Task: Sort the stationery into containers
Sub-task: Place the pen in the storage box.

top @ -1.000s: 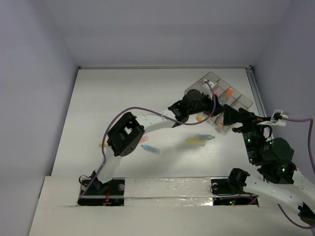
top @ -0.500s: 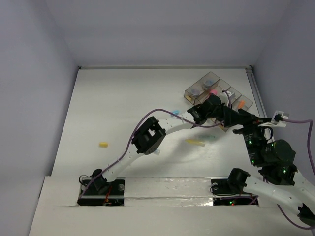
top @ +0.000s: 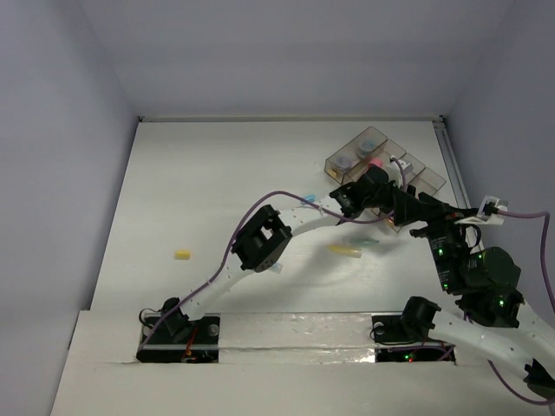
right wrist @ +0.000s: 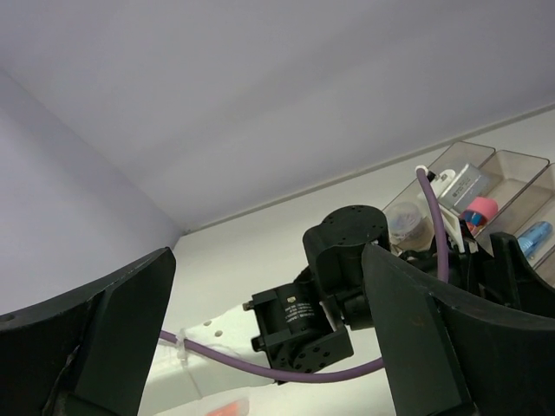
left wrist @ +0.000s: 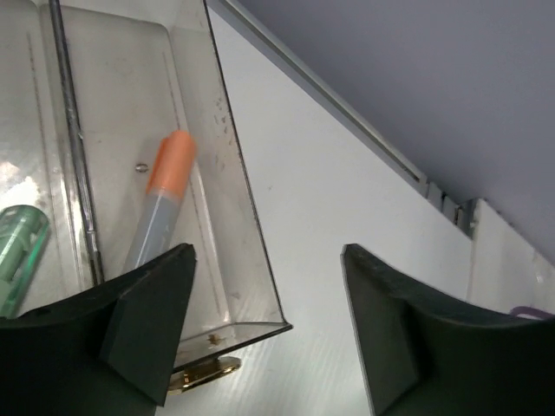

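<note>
So over the last second the left arm (top: 260, 241) has swung right and stretched out across the tray (top: 373, 133), then barely moved in the last half second; left gripper (left wrist: 266, 260) sits over the tray's end compartment, jaws spread wide, nothing between them; orange marker (left wrist: 160, 204) lies loose on that compartment's floor, pale green marker (left wrist: 19, 251) in the next one over; reads as a drop just finished, though the release itself isn't shown; right gripper (right wrist: 269, 286) hangs just beside the tray, also wide apart and empty; there's a yellow marker (top: 182, 254) far out on the left of the table (top: 173, 173); a second yellow marker (top: 344, 250) and a blue marker (top: 308, 198) lie near the tray, not yet sorted; so several pickups left.
</note>
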You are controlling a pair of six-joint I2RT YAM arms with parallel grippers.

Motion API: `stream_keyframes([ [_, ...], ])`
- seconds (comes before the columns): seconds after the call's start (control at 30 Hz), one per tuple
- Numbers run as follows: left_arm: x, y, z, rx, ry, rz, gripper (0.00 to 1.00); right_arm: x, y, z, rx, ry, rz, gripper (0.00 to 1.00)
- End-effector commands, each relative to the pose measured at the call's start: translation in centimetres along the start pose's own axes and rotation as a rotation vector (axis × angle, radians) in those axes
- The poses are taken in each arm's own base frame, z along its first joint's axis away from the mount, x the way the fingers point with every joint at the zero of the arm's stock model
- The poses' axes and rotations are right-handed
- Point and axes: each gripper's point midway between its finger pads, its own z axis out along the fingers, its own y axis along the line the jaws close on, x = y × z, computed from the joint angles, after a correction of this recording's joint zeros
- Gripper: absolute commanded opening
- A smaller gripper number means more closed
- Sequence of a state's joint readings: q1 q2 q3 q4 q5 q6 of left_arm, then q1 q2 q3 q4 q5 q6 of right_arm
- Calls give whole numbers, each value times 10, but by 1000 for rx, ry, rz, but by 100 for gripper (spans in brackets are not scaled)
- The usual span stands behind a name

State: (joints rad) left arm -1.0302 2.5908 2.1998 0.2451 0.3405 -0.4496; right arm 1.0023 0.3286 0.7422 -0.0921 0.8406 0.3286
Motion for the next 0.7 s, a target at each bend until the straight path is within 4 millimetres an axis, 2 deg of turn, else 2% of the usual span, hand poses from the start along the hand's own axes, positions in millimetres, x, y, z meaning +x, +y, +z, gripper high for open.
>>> stream_keyframes([
  [0.0,-47,-29,-10,65,-102,45,74,-5,1,0,-1,-14,15,94],
  [0.03,-60,-39,-16,75,-124,58,77,-6,2,-1,-6,-13,16,95],
  [0.1,-71,-46,-25,83,-149,73,82,-5,2,0,-6,-5,8,92],
  [0.13,-96,-66,-40,108,-196,98,82,-3,2,-1,-9,2,3,89],
  [0.17,-99,-61,-47,105,-214,107,83,-2,3,-1,-11,8,0,87],
  [0.2,-113,-61,-59,101,-245,115,85,2,3,0,-12,22,-17,80],
  [0.23,-145,-80,-84,121,-312,135,85,6,7,0,-32,40,-23,76],
  [0.27,-149,-64,-96,98,-331,135,85,9,10,1,-41,54,-33,65],
  [0.3,-178,-77,-124,103,-395,150,86,16,12,2,-50,75,-51,59],
  [0.33,-168,-62,-134,72,-381,132,86,22,19,2,-87,97,-56,53],
  [0.37,-181,-61,-151,75,-432,124,86,27,24,2,-113,112,-64,47],
  [0.4,-195,-41,-174,34,-474,109,86,29,31,3,-147,112,-60,45],
  [0.43,-220,-54,-210,39,-548,117,86,44,43,2,-217,152,-67,42],
  [0.47,-200,-31,-222,-6,-538,87,87,52,52,2,-260,173,-69,38],
  [0.5,-203,-21,-242,-44,-571,60,87,58,62,3,-298,191,-68,37],
  [0.53,-226,-28,-286,-60,-656,77,87,67,70,4,-327,221,-81,36],
  [0.57,-205,-5,-298,-139,-648,45,87,92,83,7,-374,298,-113,35],
  [0.6,-219,-25,-337,-149,-720,76,88,105,90,9,-396,336,-129,33],
  [0.63,-217,-27,-354,-188,-743,83,89,118,96,11,-416,374,-142,32],
  [0.67,-199,-11,-365,-268,-714,70,89,147,103,11,-453,459,-173,31],
])
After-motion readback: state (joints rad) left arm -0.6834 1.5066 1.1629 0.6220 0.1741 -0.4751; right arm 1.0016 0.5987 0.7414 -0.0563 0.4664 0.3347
